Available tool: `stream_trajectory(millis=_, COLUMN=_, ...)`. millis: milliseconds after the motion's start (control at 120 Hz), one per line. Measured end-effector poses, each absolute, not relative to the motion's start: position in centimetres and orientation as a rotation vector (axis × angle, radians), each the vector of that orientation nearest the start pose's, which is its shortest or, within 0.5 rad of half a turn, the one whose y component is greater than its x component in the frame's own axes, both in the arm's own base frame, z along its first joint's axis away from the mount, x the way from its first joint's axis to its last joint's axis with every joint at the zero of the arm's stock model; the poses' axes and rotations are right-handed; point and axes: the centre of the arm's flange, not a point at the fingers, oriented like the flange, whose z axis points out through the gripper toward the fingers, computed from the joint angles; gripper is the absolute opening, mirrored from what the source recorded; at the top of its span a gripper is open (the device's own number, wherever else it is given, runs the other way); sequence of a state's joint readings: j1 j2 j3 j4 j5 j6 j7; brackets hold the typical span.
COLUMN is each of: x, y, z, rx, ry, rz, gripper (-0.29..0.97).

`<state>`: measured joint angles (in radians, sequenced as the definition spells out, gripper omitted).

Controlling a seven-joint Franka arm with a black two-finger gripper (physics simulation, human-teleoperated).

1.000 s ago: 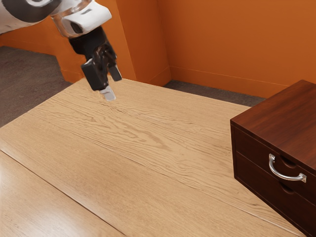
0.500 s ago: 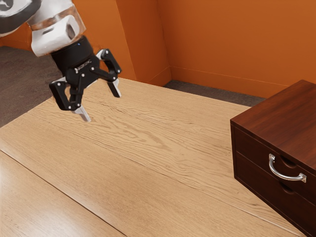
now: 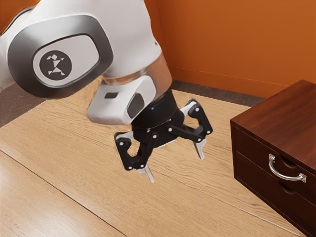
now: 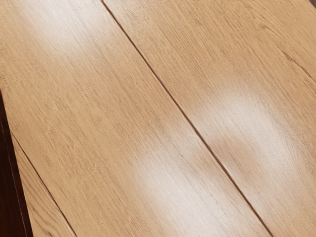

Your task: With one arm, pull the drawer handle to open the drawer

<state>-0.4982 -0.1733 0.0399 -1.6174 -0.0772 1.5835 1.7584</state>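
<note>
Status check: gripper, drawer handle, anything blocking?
Gripper open, empty, over the table. Drawer handle untouched, to the exterior view's right; drawer looks shut. Nothing in between.

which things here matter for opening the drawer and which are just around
For the job: drawer handle, drawer front, cabinet, tool (open).
Just around: wooden table, orange wall, grey floor.

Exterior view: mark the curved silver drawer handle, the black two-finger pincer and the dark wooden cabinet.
Curved silver drawer handle [image 3: 284,176], exterior view, bar's middle.
Black two-finger pincer [image 3: 176,167], exterior view, midway between fingertips.
Dark wooden cabinet [image 3: 286,116], exterior view, top panel.
</note>
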Motion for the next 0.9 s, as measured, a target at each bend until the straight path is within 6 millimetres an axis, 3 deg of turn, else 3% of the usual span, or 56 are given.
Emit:
stream_trajectory(millis=250, x=46.9, y=-25.7, z=67.1, rx=-1.310, ry=2.793, rz=-0.299, gripper=0.68)
stream_trajectory(millis=383, x=45.9, y=-29.7, z=66.6, rx=-1.213, ry=2.824, rz=-0.333, gripper=0.68)
stream_trajectory(millis=600, x=47.5, y=-34.5, z=65.0, rx=-1.161, ry=2.835, rz=-0.360, gripper=0.68)
stream_trajectory(millis=700, x=48.3, y=-34.8, z=64.6, rx=-1.173, ry=2.817, rz=-0.380, gripper=0.68)
stream_trajectory(millis=900, x=51.6, y=-32.6, z=64.3, rx=-1.267, ry=2.736, rz=-0.426, gripper=0.68)
